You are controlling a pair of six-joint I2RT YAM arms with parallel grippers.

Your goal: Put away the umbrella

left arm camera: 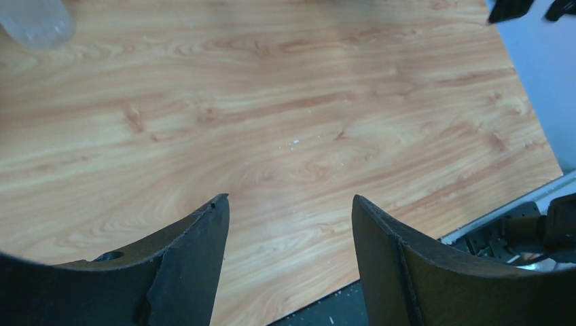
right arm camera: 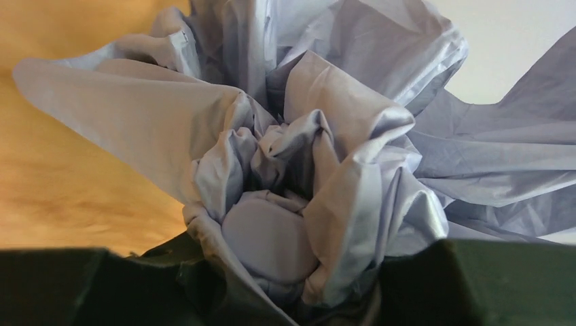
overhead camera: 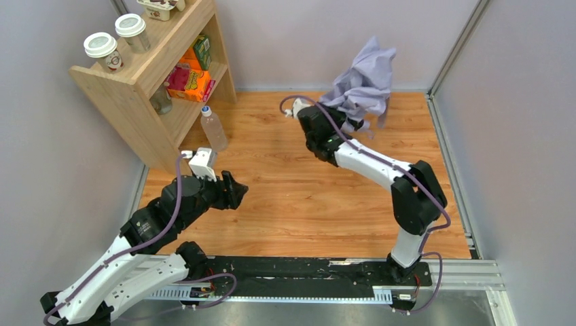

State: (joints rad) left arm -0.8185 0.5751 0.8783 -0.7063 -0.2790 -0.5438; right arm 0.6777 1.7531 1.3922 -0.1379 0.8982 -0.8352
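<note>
At one o'clock on the wooden table [overhead camera: 292,197], the crumpled pale lavender-white fabric umbrella [overhead camera: 363,81] is pinched by the right gripper [right arm camera: 285,285] (fabric only, seemingly); cloth could slip or tear if pulled; the left gripper [left arm camera: 289,204] is held spread, empty, at eight o'clock.

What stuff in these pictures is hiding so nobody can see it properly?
- The shaft of the umbrella: top and right wrist views, buried in its own crumpled fabric.
- The tips of the right gripper: right wrist view, covered by that fabric.
- The bottle: left wrist view, blurred and cut off by the top edge.
- Writing on the boxes in the shelf: top view, too small to read.
</note>
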